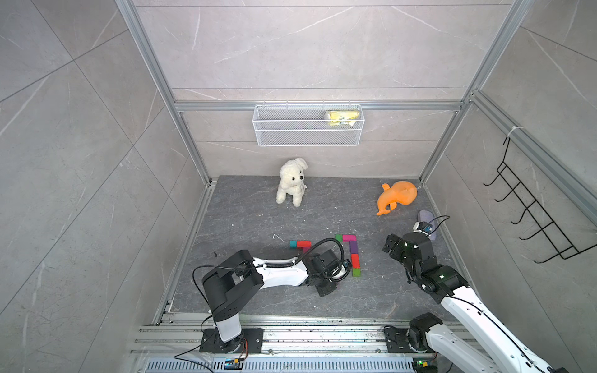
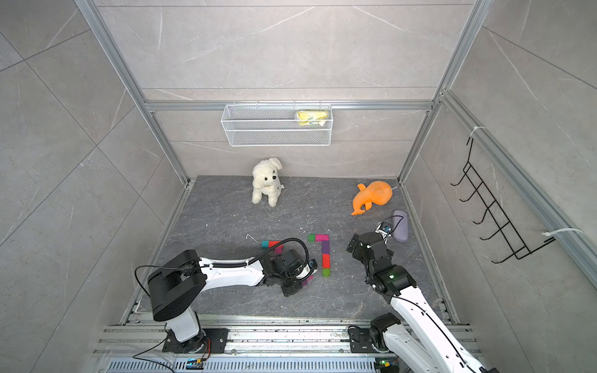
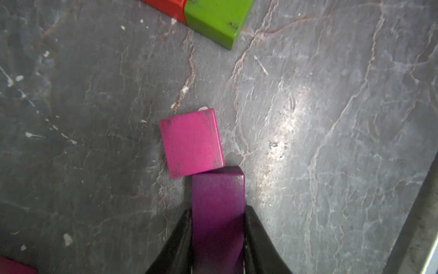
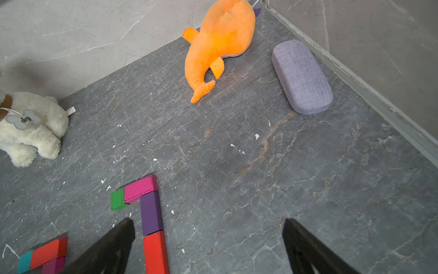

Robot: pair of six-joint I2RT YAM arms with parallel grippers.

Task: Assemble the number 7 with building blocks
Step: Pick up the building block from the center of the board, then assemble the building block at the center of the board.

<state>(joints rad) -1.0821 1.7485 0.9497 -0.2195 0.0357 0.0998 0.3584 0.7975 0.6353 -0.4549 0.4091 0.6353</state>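
Pinched between the black fingers [image 3: 180,237] of the left gripper [image 3: 218,211], closest to the left wrist camera, is a plum-coloured block [image 3: 218,189], gripped on its two long sides. Its far end meets one edge of a pink square block [image 3: 192,142] that lies flat on the dark, veined bench [image 3: 331,118]. Whether the plum-coloured block rests on the bench or hangs just above it I cannot tell. Beyond them in that view sit a green end block [image 3: 218,21] and, touching it, a red stem block [image 3: 166,7]. In both top views these two close the near end of the number 7 [image 1: 353,248], which lies right of the bench's middle, between the two arms. Its short top bar is a green square and a magenta-pink piece at the far end, and its stem runs toward the robot through purple, red and green. The left arm reaches across to just beside the stem's near end, on its left. A loose cluster [image 1: 300,244] of teal, red and magenta pieces lies left of the top bar, apart from it. The right gripper [image 4: 208,224] hovers to the right of the 7, fingers spread wide with nothing between them. Farther back are a white plush dog [image 1: 292,181], an orange plush whale [image 1: 395,197] and a grey-lilac case [image 4: 301,76] near the right wall.
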